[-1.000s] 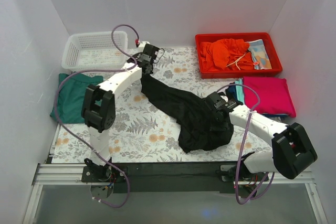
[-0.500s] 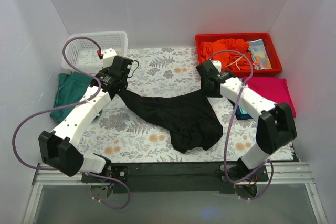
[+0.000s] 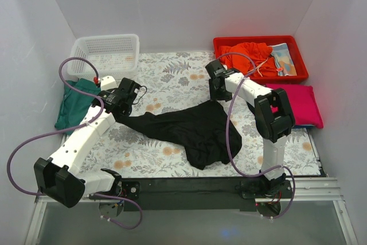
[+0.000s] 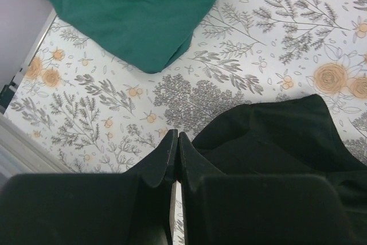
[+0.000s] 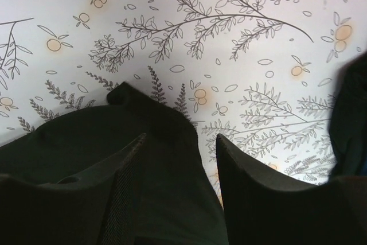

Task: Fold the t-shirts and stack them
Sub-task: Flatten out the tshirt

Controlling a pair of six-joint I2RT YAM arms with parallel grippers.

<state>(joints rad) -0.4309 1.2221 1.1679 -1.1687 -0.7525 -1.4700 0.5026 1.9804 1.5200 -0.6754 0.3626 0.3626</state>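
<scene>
Hiding corner of black shirt point(image 4: 275, 139): left claw point(image 4: 176, 137).

No readable text anywhere.

We see two arms built alike, with white link shells between chunky black joint housings. The left arm point(image 3: 86, 133) trails a purple cable point(image 3: 35, 137) ending in a small red plug point(image 3: 97, 78). The right arm point(image 3: 248, 91) carries its own purple cable point(image 3: 227, 130). The black bases sit at seven and five o'clock. The left gripper point(image 4: 175, 137) and right gripper point(image 5: 180, 139) are matte black with wedge-shaped fingers.
</scene>
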